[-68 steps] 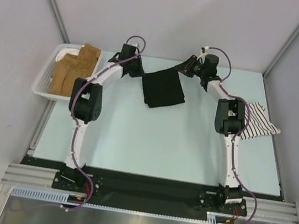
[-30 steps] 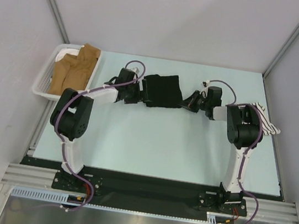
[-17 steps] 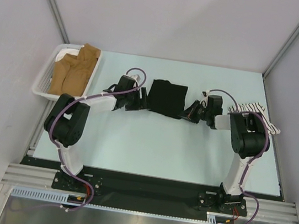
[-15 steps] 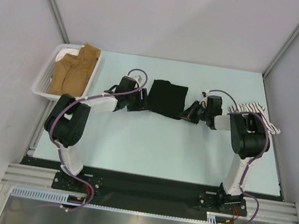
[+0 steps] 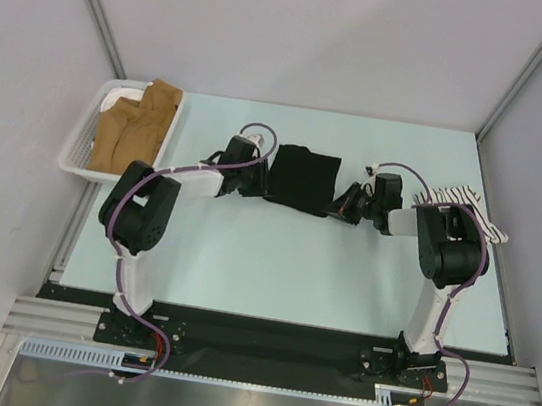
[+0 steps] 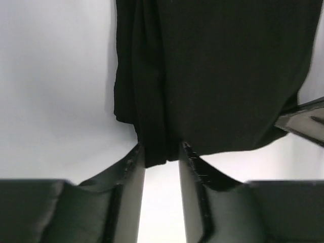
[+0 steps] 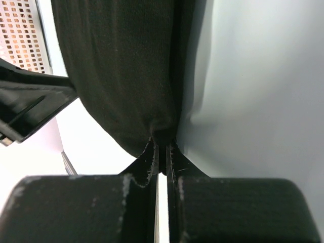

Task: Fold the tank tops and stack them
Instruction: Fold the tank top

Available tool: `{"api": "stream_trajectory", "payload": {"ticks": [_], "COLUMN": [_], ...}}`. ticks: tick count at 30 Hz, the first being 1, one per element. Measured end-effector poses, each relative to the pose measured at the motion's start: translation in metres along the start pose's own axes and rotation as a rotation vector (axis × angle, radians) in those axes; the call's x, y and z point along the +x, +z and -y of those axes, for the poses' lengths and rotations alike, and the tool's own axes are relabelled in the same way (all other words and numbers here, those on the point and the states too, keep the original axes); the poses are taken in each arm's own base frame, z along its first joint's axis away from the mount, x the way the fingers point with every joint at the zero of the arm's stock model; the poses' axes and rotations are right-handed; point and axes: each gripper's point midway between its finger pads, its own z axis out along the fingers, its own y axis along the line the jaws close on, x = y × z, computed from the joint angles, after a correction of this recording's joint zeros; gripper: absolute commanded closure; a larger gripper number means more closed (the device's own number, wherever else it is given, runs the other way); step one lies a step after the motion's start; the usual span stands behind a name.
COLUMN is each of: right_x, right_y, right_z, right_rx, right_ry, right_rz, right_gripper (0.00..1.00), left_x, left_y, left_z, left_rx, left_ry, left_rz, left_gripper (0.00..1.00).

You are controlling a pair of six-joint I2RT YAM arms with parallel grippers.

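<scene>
Black tank top (image 5: 303, 177) lies between left gripper (image 5: 264, 184) and right gripper (image 5: 336, 206). Striped tank top (image 5: 465, 204) is right of right gripper, partly behind that arm. Basket (image 5: 80, 141) left of left gripper holds tan clothes (image 5: 136, 123). Left wrist: jaws pinch black edge. Right wrist: jaws narrow, pinching opposite edge.

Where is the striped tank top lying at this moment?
In the top view, the striped tank top lies at the far right of the table, partly hidden by the right arm, well right of the black tank top.
</scene>
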Motion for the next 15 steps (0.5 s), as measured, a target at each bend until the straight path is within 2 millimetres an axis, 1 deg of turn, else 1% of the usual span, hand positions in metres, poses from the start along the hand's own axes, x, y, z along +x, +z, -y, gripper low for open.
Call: {"api": "stream_trajectory", "payload": {"ticks": [1,2,3,6,9,12,15], "right_x": [0.0,0.0,0.0,-0.001,-0.001,0.002,0.014], "right_y": [0.0,0.0,0.0,-0.002,-0.007,-0.016,-0.024], "right_z": [0.0,0.0,0.0,0.002,0.004,0.007,0.009], "right_rx": [0.0,0.0,0.001,0.01,0.027,0.057,0.083], "right_ry": [0.0,0.001,0.002,0.009,0.02,0.033,0.044], "right_rz": [0.0,0.0,0.0,0.002,0.003,0.007,-0.008], "right_gripper": [1.0,1.0,1.0,1.0,1.0,1.0,1.0], "left_x": [0.002,0.003,0.005,0.008,0.009,0.019,0.037], "left_y": [0.003,0.005,0.008,0.012,0.01,0.002,-0.012], "left_z": [-0.002,-0.003,-0.004,-0.008,-0.01,-0.012,-0.011], "left_rx": [-0.003,-0.005,-0.008,-0.015,-0.011,0.0,0.024], "left_ry": [0.001,0.0,-0.005,0.003,0.0,-0.001,-0.008], "left_rz": [-0.006,-0.01,-0.017,-0.028,-0.016,-0.018,-0.033], "left_gripper": [0.73,0.97,1.0,1.0,1.0,1.0,1.0]}}
